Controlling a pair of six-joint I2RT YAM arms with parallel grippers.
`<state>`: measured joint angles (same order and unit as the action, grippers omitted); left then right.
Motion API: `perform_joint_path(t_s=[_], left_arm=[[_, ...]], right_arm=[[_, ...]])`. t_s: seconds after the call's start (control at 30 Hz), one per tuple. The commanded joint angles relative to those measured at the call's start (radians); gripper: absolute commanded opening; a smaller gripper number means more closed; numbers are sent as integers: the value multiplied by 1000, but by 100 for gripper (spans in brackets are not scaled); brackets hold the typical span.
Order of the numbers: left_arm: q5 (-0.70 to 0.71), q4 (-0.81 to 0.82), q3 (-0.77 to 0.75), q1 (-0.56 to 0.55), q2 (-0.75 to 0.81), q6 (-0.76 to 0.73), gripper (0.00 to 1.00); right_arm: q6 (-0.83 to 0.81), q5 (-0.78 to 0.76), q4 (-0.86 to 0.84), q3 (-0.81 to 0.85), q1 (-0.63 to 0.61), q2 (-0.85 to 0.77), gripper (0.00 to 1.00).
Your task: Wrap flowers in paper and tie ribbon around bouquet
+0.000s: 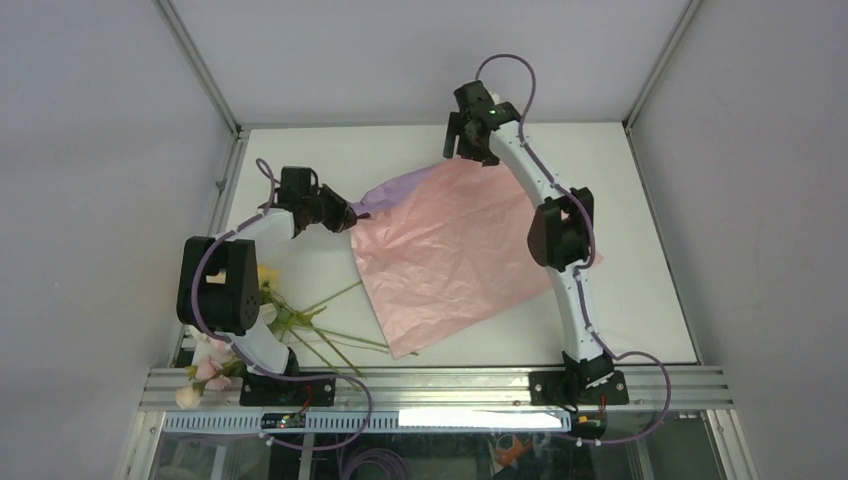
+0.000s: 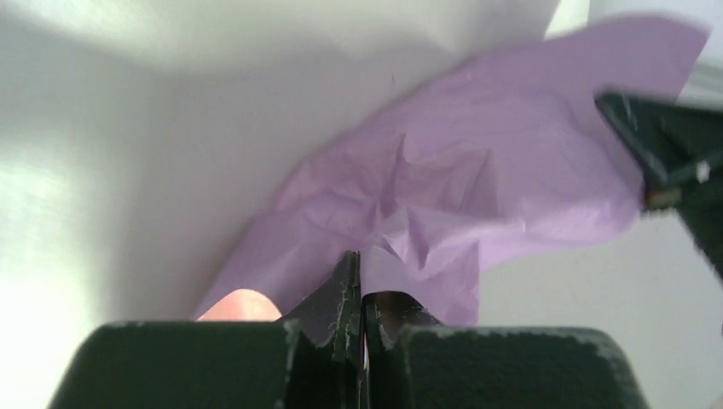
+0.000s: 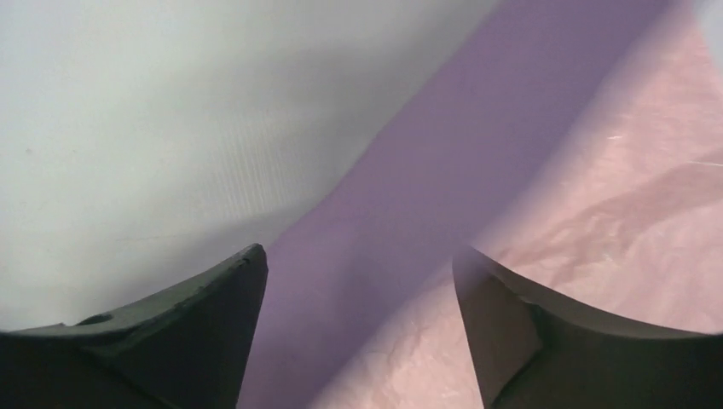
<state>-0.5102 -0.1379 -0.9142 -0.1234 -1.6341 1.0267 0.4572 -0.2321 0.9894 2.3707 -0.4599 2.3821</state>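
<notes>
Left gripper [image 2: 358, 285]: jaws pressed together, pinching the left corner of the paper [image 1: 455, 255]. That corner is lifted and its lilac underside shows.

Right gripper [image 3: 358, 315]: jaws spread wide over the paper's far corner, holding nothing.

The paper lies pink side up, crinkled, across the middle of the worktop [image 1: 645, 325]. The flowers [image 1: 285, 318] lie beside the left arm's base, with their stem tips reaching just beside the sheet's near corner. No ribbon in view.

Judged step: spreading the sheet flat before the flowers are laid on it. To do it well:
- Keep the pinch low.
- Draw the corner outward gently so the thin sheet doesn't tear or drag.
- Release only when the turned-up flap lies flat.
</notes>
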Motion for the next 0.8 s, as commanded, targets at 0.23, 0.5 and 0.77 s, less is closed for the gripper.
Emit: perform_joint_path(t_s=[0.23,0.5,0.77], left_arm=[[121,-183,-103,117,-45,-57,18],[205,-351,-123,117,35,-201,67],[278,-686,-317,117,126,-541,77]], right_arm=[[4,198,-78,-559,92,-615,99],[219,91,-153,-1137,98,-722,46],[220,7,-193,-1249,197,-679,0]])
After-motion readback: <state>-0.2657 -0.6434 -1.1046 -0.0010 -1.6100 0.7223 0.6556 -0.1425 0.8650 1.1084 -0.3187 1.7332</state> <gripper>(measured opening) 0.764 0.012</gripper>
